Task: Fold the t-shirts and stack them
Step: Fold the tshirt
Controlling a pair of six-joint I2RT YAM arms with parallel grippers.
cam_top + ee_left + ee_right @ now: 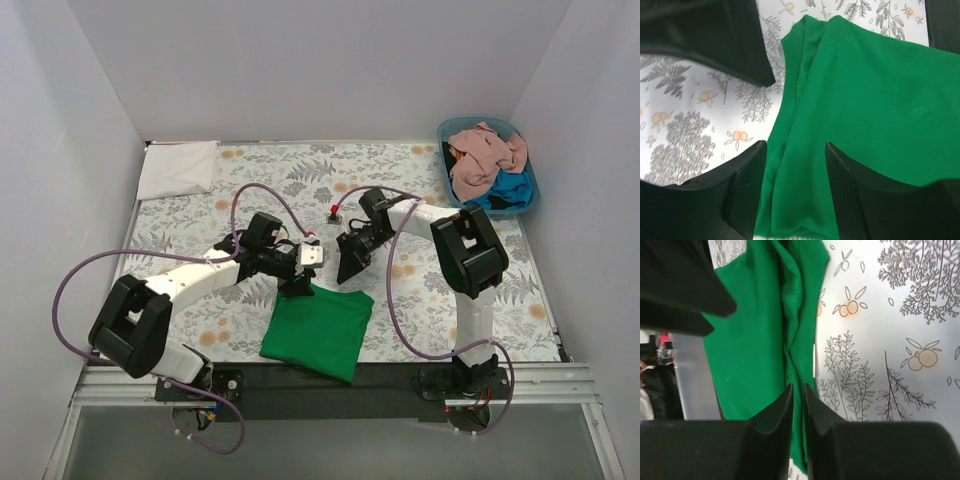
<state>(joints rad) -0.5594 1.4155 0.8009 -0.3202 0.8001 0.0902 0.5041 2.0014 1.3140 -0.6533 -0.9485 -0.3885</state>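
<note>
Green t-shirt [318, 332] lies folded flat on the floral counter [480, 300], your reference for all positions.

Left pincer [298, 288]: over the shirt's far-left corner, fingers spread, cloth lying loose beneath them.

Right pincer [350, 268]: at the shirt's far edge, just right of the left one. Its fingers are nearly pressed together with only a slit showing. You cannot tell whether the green fold is pinched.

White t-shirt [180, 168]: folded, far left of the green one.

Blue tub [533, 178]: far right of it, holding a crumpled salmon-pink t-shirt [485, 150] and a blue t-shirt [505, 190].
</note>
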